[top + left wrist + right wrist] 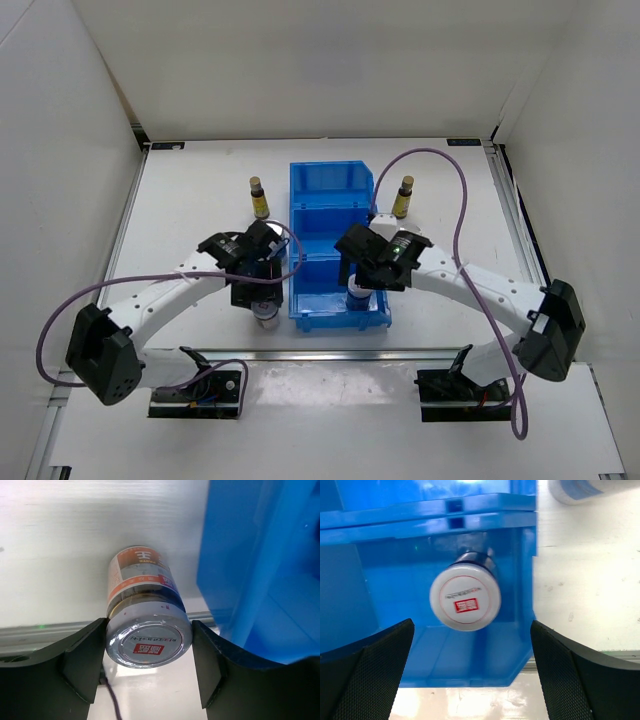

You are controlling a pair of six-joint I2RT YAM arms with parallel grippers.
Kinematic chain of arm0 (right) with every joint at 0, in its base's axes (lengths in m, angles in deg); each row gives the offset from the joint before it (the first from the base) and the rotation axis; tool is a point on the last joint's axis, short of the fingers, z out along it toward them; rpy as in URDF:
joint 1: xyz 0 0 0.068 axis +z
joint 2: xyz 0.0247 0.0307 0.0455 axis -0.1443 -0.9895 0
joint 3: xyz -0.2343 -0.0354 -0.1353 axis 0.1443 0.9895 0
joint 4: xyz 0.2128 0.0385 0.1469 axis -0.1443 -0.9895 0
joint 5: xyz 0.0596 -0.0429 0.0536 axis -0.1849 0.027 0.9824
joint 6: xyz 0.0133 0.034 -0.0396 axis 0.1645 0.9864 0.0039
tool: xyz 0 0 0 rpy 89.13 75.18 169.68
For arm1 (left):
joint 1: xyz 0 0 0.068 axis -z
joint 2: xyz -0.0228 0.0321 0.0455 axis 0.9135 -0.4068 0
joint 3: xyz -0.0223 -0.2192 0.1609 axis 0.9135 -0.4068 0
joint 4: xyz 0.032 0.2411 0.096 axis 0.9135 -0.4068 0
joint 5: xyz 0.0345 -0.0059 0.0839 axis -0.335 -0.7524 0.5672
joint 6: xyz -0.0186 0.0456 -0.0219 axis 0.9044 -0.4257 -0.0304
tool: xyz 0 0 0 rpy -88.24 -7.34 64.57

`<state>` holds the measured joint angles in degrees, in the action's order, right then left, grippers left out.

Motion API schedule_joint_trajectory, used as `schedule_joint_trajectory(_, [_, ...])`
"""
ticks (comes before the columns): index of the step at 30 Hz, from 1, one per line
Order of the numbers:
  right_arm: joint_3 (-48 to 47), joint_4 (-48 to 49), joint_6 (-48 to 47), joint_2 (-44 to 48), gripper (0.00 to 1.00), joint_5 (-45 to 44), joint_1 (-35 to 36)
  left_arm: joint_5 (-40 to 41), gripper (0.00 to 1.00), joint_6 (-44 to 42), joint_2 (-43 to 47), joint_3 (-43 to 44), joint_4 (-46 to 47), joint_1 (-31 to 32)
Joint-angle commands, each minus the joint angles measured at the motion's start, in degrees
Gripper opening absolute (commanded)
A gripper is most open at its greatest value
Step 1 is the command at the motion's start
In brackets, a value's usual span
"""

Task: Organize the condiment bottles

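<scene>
While overhead hides contact, left jaws seemingly clamp jar (147,630), right jaws released over binned jar (465,600).

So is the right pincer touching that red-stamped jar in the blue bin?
Apart. The right wrist view shows bare blue bin on both sides between the red-stamped jar and the open right pincer.

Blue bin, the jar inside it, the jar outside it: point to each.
Blue bin (331,190): top external view, far compartment floor.
Inside jar (465,602): right wrist view, lid.
Outside jar (149,644): left wrist view, lid.
</scene>
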<state>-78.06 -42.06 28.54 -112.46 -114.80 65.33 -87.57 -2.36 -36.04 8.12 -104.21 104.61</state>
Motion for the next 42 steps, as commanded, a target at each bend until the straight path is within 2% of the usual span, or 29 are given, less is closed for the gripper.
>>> schedule_joint_trajectory(1, [2.12,0.41,3.96,4.73,1.00,-5.63,1.14,6.96,0.37,1.93,5.66,8.16,-6.48,0.68])
schedule_joint_trajectory(5, [8.51,0.41,10.90,16.04,1.00,-15.71,7.63,11.72,0.33,1.93,6.19,22.03,-11.60,1.90])
schedule_joint_trajectory(8, [13.97,1.72,14.86,22.82,1.00,-17.51,8.35,13.13,0.30,2.54,4.88,29.25,-12.22,4.10])
schedule_joint_trajectory(13, [16.28,2.26,16.62,25.48,1.00,-18.83,8.35,12.52,0.30,1.68,-3.01,34.11,-8.63,8.40])
schedule_joint_trajectory(15, [15.75,1.12,16.62,24.53,1.00,-18.83,8.35,12.52,0.30,1.67,-5.66,34.11,-6.70,10.78])
schedule_joint_trajectory(21, [12.15,-2.48,18.21,20.65,1.00,-18.83,8.35,7.60,0.30,1.06,-9.98,28.68,3.75,11.83])
schedule_joint_trajectory(26, [12.14,-2.49,18.81,20.65,1.00,-18.83,8.35,7.59,0.32,0.00,-14.28,27.61,5.27,11.84])
schedule_joint_trajectory(32, [12.15,-2.49,18.82,20.57,1.00,-18.83,8.35,6.37,0.44,0.00,-16.92,24.10,7.37,11.84])
schedule_joint_trajectory(33, [12.15,-2.49,18.82,20.56,1.00,-18.83,8.35,6.36,0.53,0.00,-17.62,23.40,7.38,11.84])
schedule_joint_trajectory(34, [12.15,-2.49,18.82,20.56,1.00,-18.83,8.35,6.36,0.56,0.00,-17.63,22.87,8.16,11.84])
schedule_joint_trajectory(42, [12.15,-2.49,18.82,20.04,1.00,-18.83,8.35,4.78,0.69,1.14,-19.56,20.05,10.10,11.84])
